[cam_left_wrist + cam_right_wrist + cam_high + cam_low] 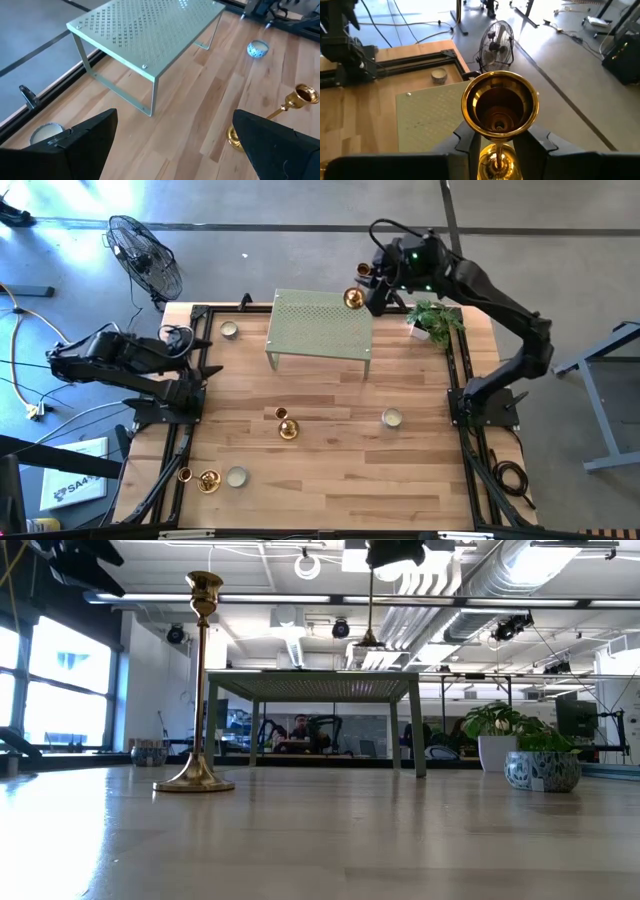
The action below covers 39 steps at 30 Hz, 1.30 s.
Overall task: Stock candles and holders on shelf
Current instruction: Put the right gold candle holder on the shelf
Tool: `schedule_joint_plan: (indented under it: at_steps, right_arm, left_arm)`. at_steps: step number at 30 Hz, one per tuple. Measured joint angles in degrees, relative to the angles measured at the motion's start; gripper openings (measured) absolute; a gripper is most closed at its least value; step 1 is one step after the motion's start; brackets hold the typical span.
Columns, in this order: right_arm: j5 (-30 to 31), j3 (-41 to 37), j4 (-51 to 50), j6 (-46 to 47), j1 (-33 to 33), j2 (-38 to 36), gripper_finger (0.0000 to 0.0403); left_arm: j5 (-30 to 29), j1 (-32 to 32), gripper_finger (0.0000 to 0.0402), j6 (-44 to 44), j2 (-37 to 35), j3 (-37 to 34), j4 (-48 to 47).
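The wooden table (330, 470) carries the shelf (320, 325), a pale green metal riser with a perforated top, which stands near the far edge of the table. The right arm reaches over the far right corner of the shelf, and the right gripper (368, 288) is clenched on a gold holder (353, 299), which it keeps upright above that corner; in the right wrist view the open cup of this holder (500, 102) sits just in front of the two dark fingers, with the shelf top below it. The left arm waits at the left of the shelf, near the table edge, and the left gripper (205, 370) has its jaws released and wide apart, with nothing between them. A small potted plant (435, 322) stands just to the right of the shelf. A tall holder (287, 425) stands on the table in front of the shelf, well apart from it. One more holder is far in front of the shelf, toward the near left corner of the table. One candle (230, 330) lies to the left of the shelf, a second candle (392, 418) lies in front of its right end, and a third candle (236, 476) lies just beside the holder at the near left.
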Motion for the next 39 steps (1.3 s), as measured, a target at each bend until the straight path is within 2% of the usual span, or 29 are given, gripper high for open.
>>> schedule_joint_plan:
  at_steps: [11,25,39]
  right_arm:
    - [-2.74,0.0,-0.23,0.55,-3.43,1.72,0.0089]
    - [-5.18,0.0,-0.42,0.53,-4.13,6.18,0.0089]
    - [-8.81,-0.64,-0.87,2.04,-6.38,6.38,0.0089]
  left_arm:
    - [-0.98,0.0,0.0388,0.09,0.0,-1.88,1.24]
    - [-1.15,0.0,0.0388,0.15,0.0,-1.9,1.22]
    - [-0.84,0.0,0.0388,-0.19,0.0,-1.9,1.2]
